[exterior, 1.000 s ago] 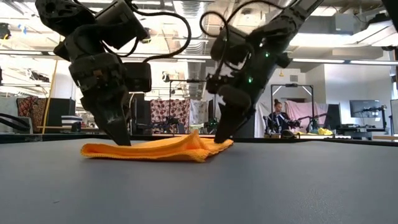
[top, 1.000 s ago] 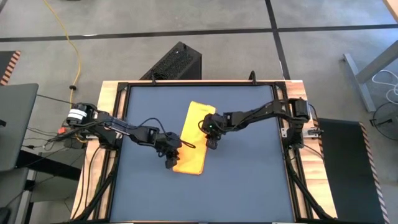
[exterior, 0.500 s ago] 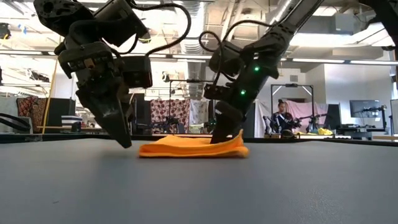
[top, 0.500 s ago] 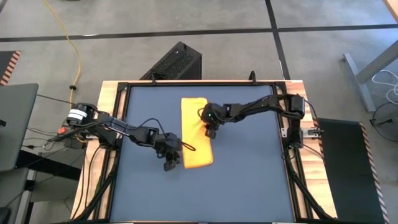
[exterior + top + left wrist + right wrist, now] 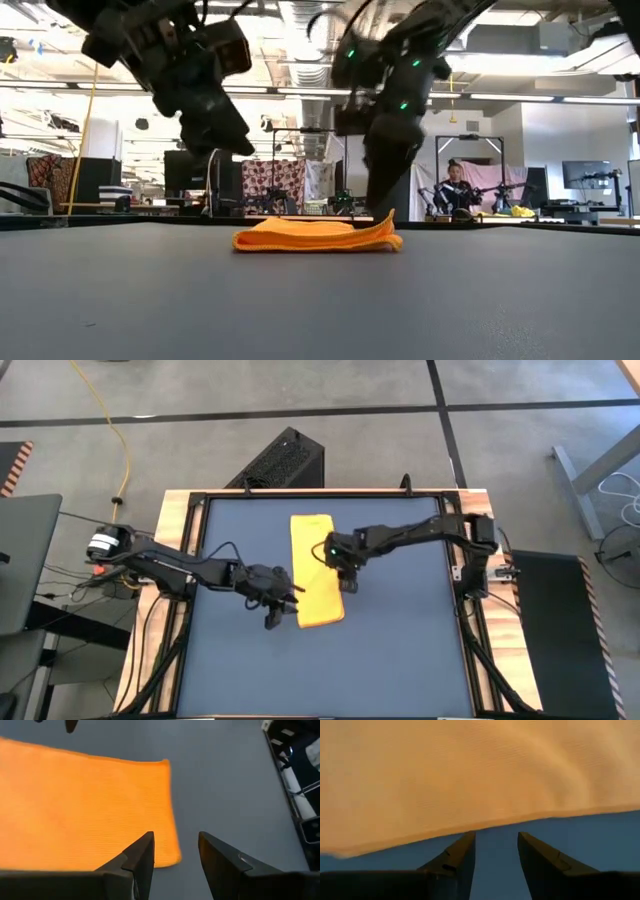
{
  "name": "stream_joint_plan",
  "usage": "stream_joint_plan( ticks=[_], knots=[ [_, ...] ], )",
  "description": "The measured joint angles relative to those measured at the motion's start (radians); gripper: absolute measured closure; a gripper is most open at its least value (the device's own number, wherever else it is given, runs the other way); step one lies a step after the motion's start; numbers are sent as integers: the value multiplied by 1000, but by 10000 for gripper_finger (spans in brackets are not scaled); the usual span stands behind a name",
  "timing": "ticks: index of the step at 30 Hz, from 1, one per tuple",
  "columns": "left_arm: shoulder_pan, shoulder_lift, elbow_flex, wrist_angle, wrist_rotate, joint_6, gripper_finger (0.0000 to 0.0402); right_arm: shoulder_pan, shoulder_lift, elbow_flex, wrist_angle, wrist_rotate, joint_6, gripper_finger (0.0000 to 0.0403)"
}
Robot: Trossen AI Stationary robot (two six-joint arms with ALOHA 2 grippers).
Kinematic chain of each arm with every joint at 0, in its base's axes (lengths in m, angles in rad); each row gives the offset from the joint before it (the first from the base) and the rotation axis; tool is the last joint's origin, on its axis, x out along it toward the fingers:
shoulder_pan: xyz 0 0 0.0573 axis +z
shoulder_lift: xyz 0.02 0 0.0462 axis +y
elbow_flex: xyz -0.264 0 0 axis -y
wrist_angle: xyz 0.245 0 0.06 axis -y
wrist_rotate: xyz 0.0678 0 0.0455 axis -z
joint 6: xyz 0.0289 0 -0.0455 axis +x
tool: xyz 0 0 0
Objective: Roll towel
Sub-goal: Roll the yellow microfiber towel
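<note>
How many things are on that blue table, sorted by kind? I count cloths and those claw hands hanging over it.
Orange cloths: 1, the towel, lying folded flat.
Claw hands: 2, the left gripper and the right gripper, both open and empty above the towel's edges.
Total: 3.

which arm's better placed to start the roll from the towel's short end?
Left, probably. The left gripper hangs open, empty, beside the towel's near short end; the right gripper, also open, hangs along the long side.

The towel (image 5: 317, 569) lies mid-table (image 5: 400, 650), left claw (image 5: 277, 612) and right claw (image 5: 349, 582) flanking it.
</note>
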Motion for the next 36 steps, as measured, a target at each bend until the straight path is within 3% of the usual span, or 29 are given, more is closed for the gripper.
stream_joint_plan(
  ticks=[9,12,15,19,26,33,36],
  knots=[
    [-119,53,0,36,-143,-5,260,210,-292,-394,485,33,137,227],
    [-147,53,1,41,-228,-7,260,250,-346,-495,558,106,138,227],
    [-171,53,5,38,-274,-9,260,266,-366,-541,567,101,107,227],
    [-194,53,7,14,-292,58,260,290,-360,-550,571,77,3,227],
    [-201,53,6,-130,-319,194,260,359,-279,-551,646,59,-432,227],
    [-220,53,6,-142,-346,377,260,439,-172,-550,738,332,-512,227],
    [-220,66,6,-133,-362,426,260,459,-149,-550,754,382,-513,227]
  ],
)
